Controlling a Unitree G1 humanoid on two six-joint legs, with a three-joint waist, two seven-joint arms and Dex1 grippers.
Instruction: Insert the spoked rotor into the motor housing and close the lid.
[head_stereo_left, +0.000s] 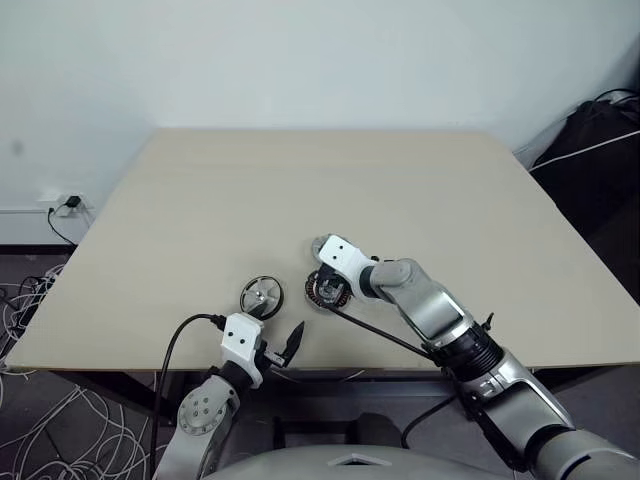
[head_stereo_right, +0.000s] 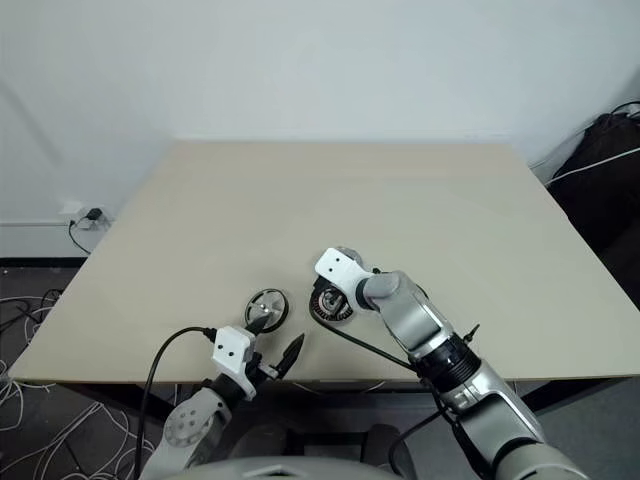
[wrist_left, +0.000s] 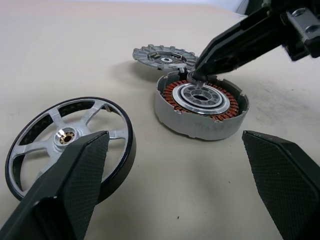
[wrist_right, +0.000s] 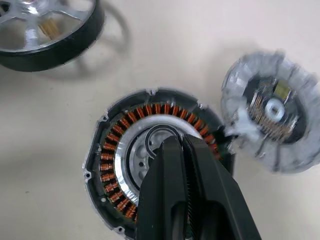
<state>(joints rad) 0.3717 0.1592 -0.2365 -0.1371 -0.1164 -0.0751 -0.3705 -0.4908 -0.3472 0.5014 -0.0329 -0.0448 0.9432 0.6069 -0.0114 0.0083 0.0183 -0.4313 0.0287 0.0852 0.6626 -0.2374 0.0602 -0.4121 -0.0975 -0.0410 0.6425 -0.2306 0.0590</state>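
while the right gripper (wrist_right: 186, 142), fingers pressed together, held a small ring at the silver centre of the motor housing (wrist_left: 201, 105), the spoked rotor (wrist_left: 67, 145) waited flat just beside it; the left gripper (wrist_left: 175, 175) hung wide, empty; the lid (wrist_left: 159, 54) touched the housing's far rim; that ring probably blocked the rotor's seat.

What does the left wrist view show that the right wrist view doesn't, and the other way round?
Left wrist view: the left gripper open near the table, and the right gripper's tips from the side, over the motor housing.
Right wrist view: the housing's copper windings from above, and the right gripper shut, with a small C-shaped ring at its tip.
Both: spoked rotor, housing and lid on the table.
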